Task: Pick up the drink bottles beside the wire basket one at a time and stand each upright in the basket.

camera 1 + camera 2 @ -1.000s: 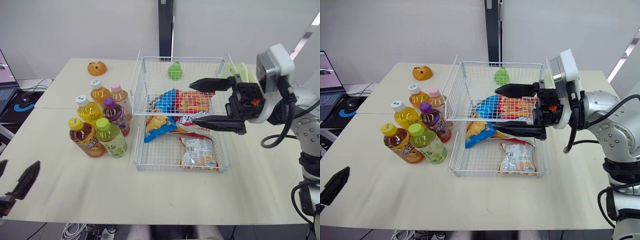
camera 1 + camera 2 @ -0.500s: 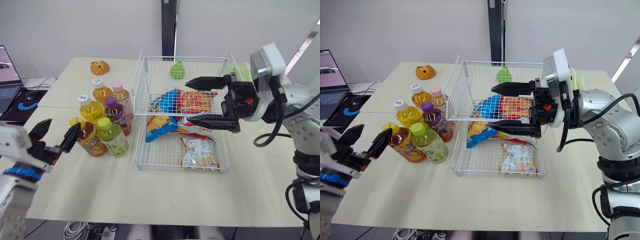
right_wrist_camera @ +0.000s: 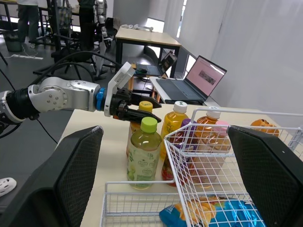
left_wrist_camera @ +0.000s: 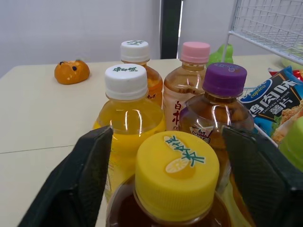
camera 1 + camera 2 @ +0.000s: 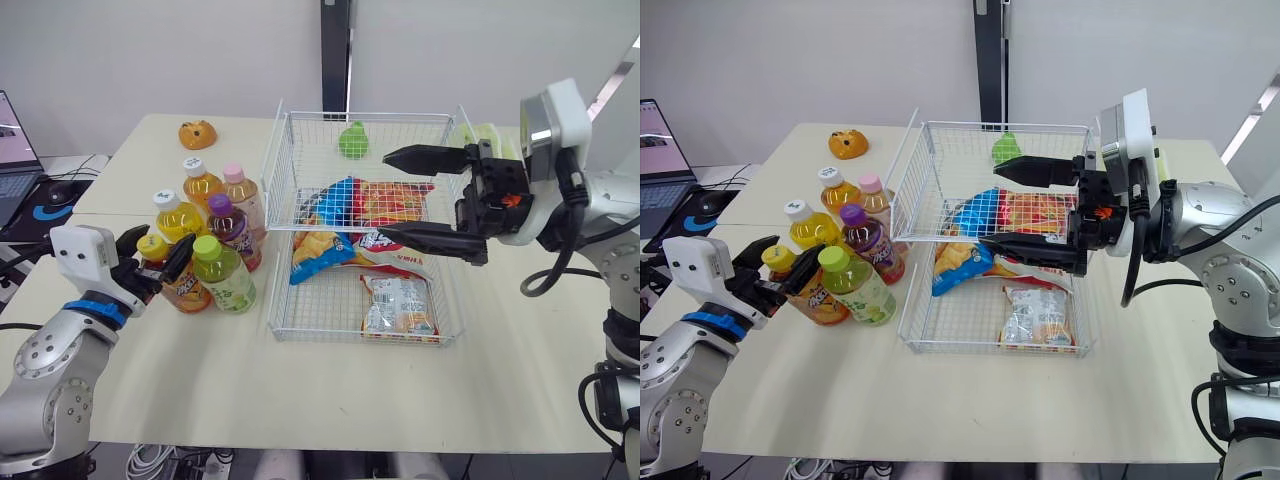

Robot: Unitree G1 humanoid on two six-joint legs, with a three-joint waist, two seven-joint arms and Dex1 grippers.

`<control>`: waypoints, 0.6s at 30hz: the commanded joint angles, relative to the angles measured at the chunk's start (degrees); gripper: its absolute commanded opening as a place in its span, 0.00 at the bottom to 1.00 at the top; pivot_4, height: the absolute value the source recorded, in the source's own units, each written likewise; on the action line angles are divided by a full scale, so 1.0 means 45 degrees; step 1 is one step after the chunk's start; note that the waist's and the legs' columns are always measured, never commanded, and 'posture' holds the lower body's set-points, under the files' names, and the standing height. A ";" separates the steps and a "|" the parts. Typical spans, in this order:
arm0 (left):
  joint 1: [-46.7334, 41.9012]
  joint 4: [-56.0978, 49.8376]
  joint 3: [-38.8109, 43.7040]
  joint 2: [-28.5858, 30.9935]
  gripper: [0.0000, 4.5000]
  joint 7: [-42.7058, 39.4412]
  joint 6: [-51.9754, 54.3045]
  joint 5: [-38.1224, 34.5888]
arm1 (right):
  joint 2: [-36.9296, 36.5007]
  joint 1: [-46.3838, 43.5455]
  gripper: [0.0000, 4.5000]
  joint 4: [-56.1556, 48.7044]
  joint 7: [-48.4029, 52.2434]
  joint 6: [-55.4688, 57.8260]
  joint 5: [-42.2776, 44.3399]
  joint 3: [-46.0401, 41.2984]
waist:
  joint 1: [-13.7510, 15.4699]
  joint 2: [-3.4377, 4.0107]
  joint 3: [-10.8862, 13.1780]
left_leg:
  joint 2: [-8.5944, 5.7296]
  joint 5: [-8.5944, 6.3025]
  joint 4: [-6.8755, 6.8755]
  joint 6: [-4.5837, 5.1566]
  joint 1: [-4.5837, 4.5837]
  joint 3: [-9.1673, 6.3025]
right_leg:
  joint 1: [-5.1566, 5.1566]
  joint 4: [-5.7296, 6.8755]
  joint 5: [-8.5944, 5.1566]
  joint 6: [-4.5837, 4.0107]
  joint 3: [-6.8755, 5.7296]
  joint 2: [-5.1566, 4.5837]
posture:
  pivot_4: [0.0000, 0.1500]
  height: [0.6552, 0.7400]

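Six bottles stand upright in a cluster on the table (image 5: 300, 390) just beside the basket (image 5: 283, 150), on the robot's left of it; none is in the basket yet. The yellow-cap bottle (image 5: 183, 288) is the nearest to the left arm and looks to be the first target. The left gripper (image 5: 157, 250) is open at the level of its cap, one finger on each side. In the left wrist view there is a clear gap between the cap and either finger (image 4: 71, 189), so nothing is gripped.

The green-cap bottle (image 5: 222, 275) stands right against the target on the basket side. The white-cap juice (image 5: 177, 218) and the purple-cap bottle (image 5: 230, 228) stand close behind it. The orange bottle (image 5: 200, 185) and the pink-cap bottle (image 5: 243, 195) are at the back of the group.

This reads as the reach for the first pick. The next move calls for closing on the neck or cap without nudging the green-cap bottle, then lifting straight up to clear the neighbours and the basket's tall left wall.

Snack bags (image 5: 360, 215) cover much of the basket floor, so an upright bottle needs a bare patch of wire or it may tip. A green toy (image 5: 350, 141) sits at the basket's far end. The right gripper (image 5: 385, 195) hangs over the bags with its fingers spread wide, holding nothing.
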 commanded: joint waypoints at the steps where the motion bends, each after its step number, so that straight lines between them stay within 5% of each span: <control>1: 0.0037 -0.0328 0.0132 0.0160 0.59 -0.0137 0.0081 0.0072 | -0.0014 -0.0192 1.00 -0.0469 -0.0325 0.0059 0.0297 -0.0325 | 0.0003 0.0000 0.0000 | 0.0000 0.0000 0.0000 0.0000 0.0000 0.0000 | 0.0000 -0.0001 0.0000 0.0000 -0.0001 0.0000 | 1.00 1.00; 6: 0.0087 -0.0522 0.0257 0.0111 0.31 -0.0139 0.0220 -0.0007 | 0.0050 -0.0219 1.00 -0.0569 -0.0456 0.0131 0.0389 -0.0316 | 0.0006 0.0002 0.0001 | 0.0000 0.0000 0.0000 0.0000 0.0000 -0.0002 | 0.0001 -0.0002 0.0000 0.0000 0.0000 -0.0002 | 1.00 1.00; 12: 0.0403 -0.1027 0.1614 0.0704 0.31 -0.0883 0.0743 -0.1240 | 0.0099 -0.0191 1.00 -0.0692 -0.0596 0.0133 0.0471 -0.0290 | -0.0019 -0.0003 0.0006 | 0.0001 -0.0003 -0.0006 -0.0006 -0.0008 -0.0003 | -0.0006 -0.0015 -0.0002 0.0002 -0.0001 -0.0003 | 1.00 1.00; 18: -0.0831 0.0116 0.4301 0.4110 0.31 -0.2653 0.3073 -0.4121 | 0.0248 -0.0232 1.00 -0.0602 -0.0589 -0.0012 0.0385 -0.0133 | -0.0021 -0.0099 0.0100 | 0.0005 0.0039 0.0000 -0.0084 -0.0089 -0.0066 | -0.0057 -0.0009 -0.0005 -0.0001 -0.0052 0.0000 | 1.00 1.00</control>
